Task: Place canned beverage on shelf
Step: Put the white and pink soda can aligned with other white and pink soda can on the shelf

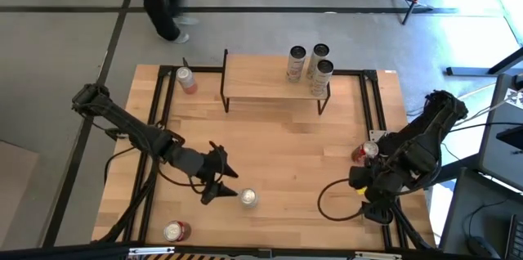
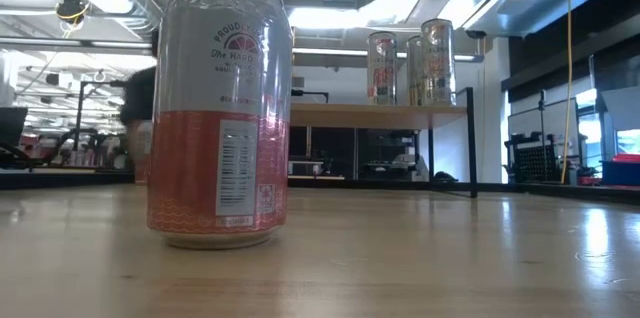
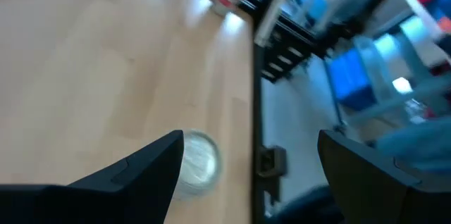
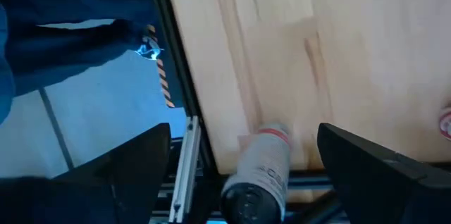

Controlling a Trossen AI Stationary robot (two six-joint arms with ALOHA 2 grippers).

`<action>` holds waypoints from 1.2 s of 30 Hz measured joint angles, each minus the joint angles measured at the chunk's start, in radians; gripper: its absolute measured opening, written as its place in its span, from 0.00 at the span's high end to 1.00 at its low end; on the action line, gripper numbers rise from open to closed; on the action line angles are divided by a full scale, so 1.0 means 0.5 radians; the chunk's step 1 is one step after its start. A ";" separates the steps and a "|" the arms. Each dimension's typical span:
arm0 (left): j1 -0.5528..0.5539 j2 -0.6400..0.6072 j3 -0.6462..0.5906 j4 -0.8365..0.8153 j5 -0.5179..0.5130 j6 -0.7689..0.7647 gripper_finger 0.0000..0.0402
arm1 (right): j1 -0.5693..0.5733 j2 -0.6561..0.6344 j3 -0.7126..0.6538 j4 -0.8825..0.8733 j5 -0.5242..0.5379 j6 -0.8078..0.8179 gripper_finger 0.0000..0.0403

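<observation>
On the pale wooden desk (image 1: 270, 154), the low rack of light board on thin black legs, the shelf (image 1: 261, 76), stands at twelve o'clock with three tall silver cans (image 1: 310, 65) already crowded on its right end. The dark left arm reaches in from nine o'clock, its left pincer (image 1: 227, 185) hanging with fingers apart beside the silver-topped beverage can (image 1: 248, 199) that stands upright at six o'clock, not in hand. The can sits just off one finger (image 3: 151, 164) in the wrist view rather than squarely between the two.

The risks, as judged from here: a closing pincer that is off-centre could nudge the can over and send it rolling toward the desk's near edge; a carry to the shelf could clip the front black leg or bump the three cans already standing there, toppling them.

The right arm waits at four o'clock, its right pincer (image 4: 243, 175) spread wide over a red-and-silver can (image 1: 365, 153) near the desk's edge. Two more red-banded cans stand apart, one at eleven o'clock (image 1: 187, 79) and one at seven (image 1: 175, 231).

Seen level from the desk, a can (image 2: 220, 113) is smooth silver above, orange-red below, with a printed label; thin-walled, likely slippery and easily dented.
</observation>
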 joint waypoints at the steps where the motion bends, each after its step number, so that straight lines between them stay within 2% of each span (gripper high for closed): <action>1: 0.006 0.000 0.001 -0.024 -0.039 0.001 0.21 | 0.010 0.001 0.000 -0.011 0.012 0.000 0.15; 8: -0.045 0.101 0.002 -0.073 -0.332 0.000 0.21 | 0.046 0.056 -0.003 -0.073 0.069 0.035 0.15; 13: -0.043 0.159 0.002 -0.082 -0.252 0.005 0.21 | 0.138 0.074 -0.003 -0.111 0.050 0.121 0.15; 17: -0.042 0.162 0.002 -0.080 -0.268 0.005 0.21 | 0.274 0.078 -0.003 -0.154 0.106 0.252 0.15; 22: -0.042 0.163 0.002 -0.079 -0.270 0.005 0.21 | 0.445 0.156 -0.003 -0.164 0.127 0.208 0.15; 27: -0.042 0.163 0.002 -0.078 -0.302 0.005 0.21 | 0.500 0.223 -0.003 -0.207 0.025 0.196 0.15; 36: -0.042 0.163 0.001 -0.077 -0.324 0.005 0.21 | 0.574 0.341 -0.002 -0.210 -0.004 0.222 0.15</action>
